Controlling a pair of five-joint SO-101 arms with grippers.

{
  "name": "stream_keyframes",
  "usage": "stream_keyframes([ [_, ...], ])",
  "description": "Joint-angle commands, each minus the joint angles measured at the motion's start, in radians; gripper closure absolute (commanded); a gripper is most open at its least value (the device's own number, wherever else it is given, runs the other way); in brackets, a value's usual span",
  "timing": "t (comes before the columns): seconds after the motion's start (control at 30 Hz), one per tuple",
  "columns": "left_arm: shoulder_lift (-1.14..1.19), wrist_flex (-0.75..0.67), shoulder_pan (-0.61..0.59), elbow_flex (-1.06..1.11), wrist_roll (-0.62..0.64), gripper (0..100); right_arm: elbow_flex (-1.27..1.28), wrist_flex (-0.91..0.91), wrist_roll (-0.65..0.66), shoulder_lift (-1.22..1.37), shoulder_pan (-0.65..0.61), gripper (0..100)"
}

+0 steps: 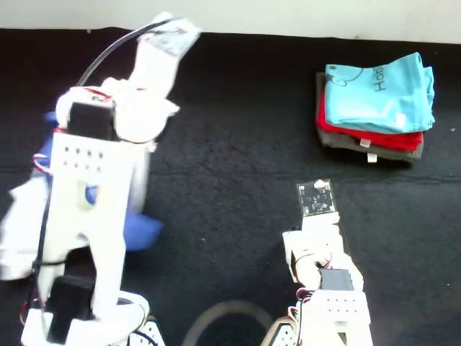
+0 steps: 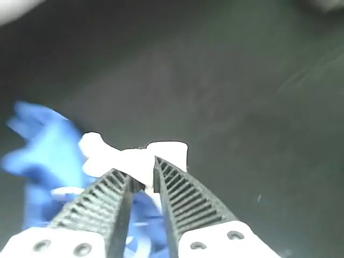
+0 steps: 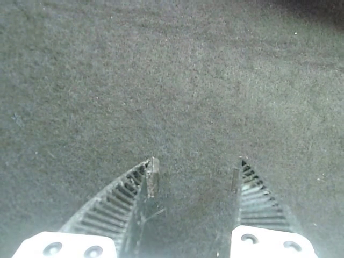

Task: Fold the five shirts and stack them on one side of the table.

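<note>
My left gripper [image 2: 144,172] is shut on a bunch of white shirt [image 2: 134,158], held above the black table. A blue shirt [image 2: 43,156] hangs crumpled below and beside it. In the high view the left arm [image 1: 86,187] stands raised at the left, with white cloth [image 1: 160,108] hanging by it and the blue shirt [image 1: 142,231] hanging too. Three folded shirts make a stack at the back right: light blue [image 1: 378,90] on red [image 1: 367,133] on dark grey [image 1: 346,148]. My right gripper [image 3: 194,174] is open over bare table, near the front right.
The right arm [image 1: 320,267] sits low at the front right, apart from the stack. The held white cloth [image 1: 14,238] hangs at the table's left edge. A pale wall strip [image 1: 288,14] runs along the back. The black table [image 1: 230,173] is bare between the arms.
</note>
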Motion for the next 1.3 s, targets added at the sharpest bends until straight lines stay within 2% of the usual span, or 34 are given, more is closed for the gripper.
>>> stream_keyframes([
  [0.0, -0.065, 0.003, 0.111, -0.203, 0.006, 99, 0.036, -0.018, -0.002, -0.015, -0.002, 77.8],
  [0.1, -0.064, 0.009, 0.159, -0.320, 0.009, 99, 0.036, -0.018, -0.002, -0.015, -0.002, 77.8],
  [0.23, -0.062, 0.017, 0.179, -0.302, 0.044, 99, 0.036, -0.018, -0.002, -0.015, -0.002, 77.8],
  [0.37, -0.062, 0.018, 0.120, -0.073, 0.052, 96, 0.036, -0.018, -0.002, -0.015, -0.002, 77.8],
  [0.57, -0.062, -0.049, -0.047, 0.285, 0.052, 76, 0.036, -0.018, -0.002, -0.015, -0.002, 77.8],
  [0.7, -0.062, -0.141, -0.183, 0.486, 0.041, 76, 0.036, -0.018, -0.002, -0.015, -0.002, 77.8],
  [0.87, -0.064, -0.190, -0.280, 0.656, -0.048, 77, 0.036, -0.018, -0.002, -0.015, -0.002, 77.8],
  [1.03, -0.062, -0.242, -0.289, 0.812, -0.095, 77, 0.036, -0.018, -0.002, -0.015, -0.002, 77.8],
  [1.27, -0.062, -0.465, -0.289, 0.997, -0.097, 77, 0.036, -0.018, -0.002, -0.015, -0.002, 77.8],
])
